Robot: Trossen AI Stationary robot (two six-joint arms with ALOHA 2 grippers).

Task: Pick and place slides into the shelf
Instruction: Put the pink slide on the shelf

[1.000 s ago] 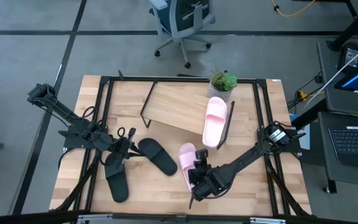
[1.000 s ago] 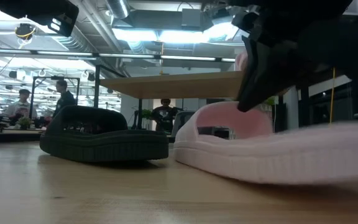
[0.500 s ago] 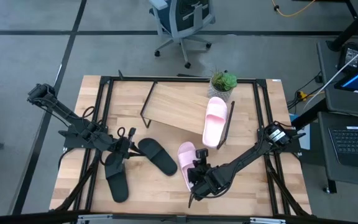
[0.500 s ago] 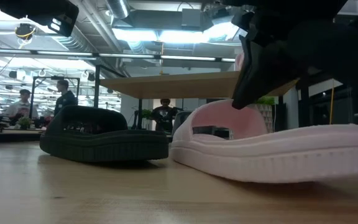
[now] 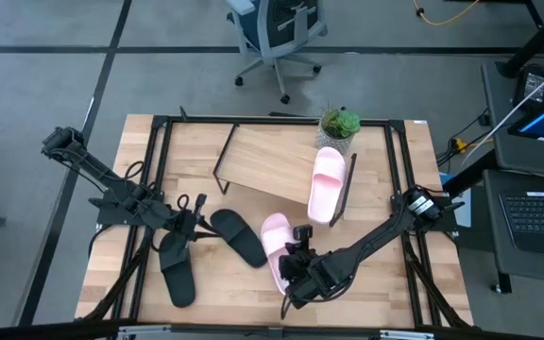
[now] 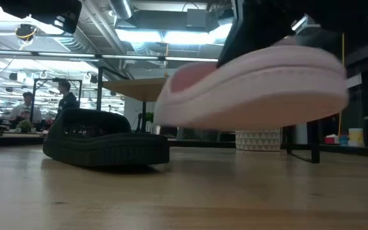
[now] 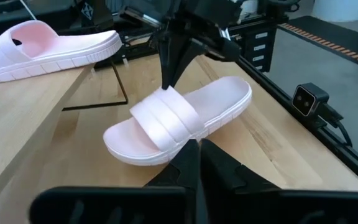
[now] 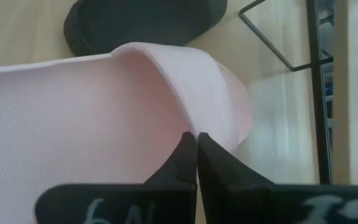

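My right gripper (image 5: 294,253) is shut on a pale pink slide (image 5: 274,247), which hangs above the table in the low view (image 6: 254,89). The second pink slide (image 5: 327,184) lies sole down on the shelf (image 5: 267,162), at its right end. One black slide (image 5: 239,236) rests on the table just left of the lifted one, and the other (image 5: 176,269) lies near the left front. My left gripper (image 5: 195,215) is shut and holds nothing, hovering beside the black slides. In its wrist view the fingers (image 7: 199,158) point at the lifted pink slide (image 7: 179,118). My right gripper pinches the pink slide's wide strap (image 7: 165,94) between its two fingers, coming from above and pointing down. In its own wrist view the fingertips (image 8: 194,140) meet on the strap's edge (image 8: 191,124). The slide is lifted clear of the table, a little tilted.
A potted plant (image 5: 338,125) stands at the shelf's far right corner. The shelf's thin black legs (image 8: 278,43) stand close to the lifted slide. Black frame rails (image 5: 159,161) run along the table edges. People and an office chair (image 5: 277,33) are beyond the table.
My right gripper has risen and carried the pink slide up off the table, shifting it slightly toward the table's left. The slide, which lay flat on its sole, now hangs clear. The black slides have stayed in place.
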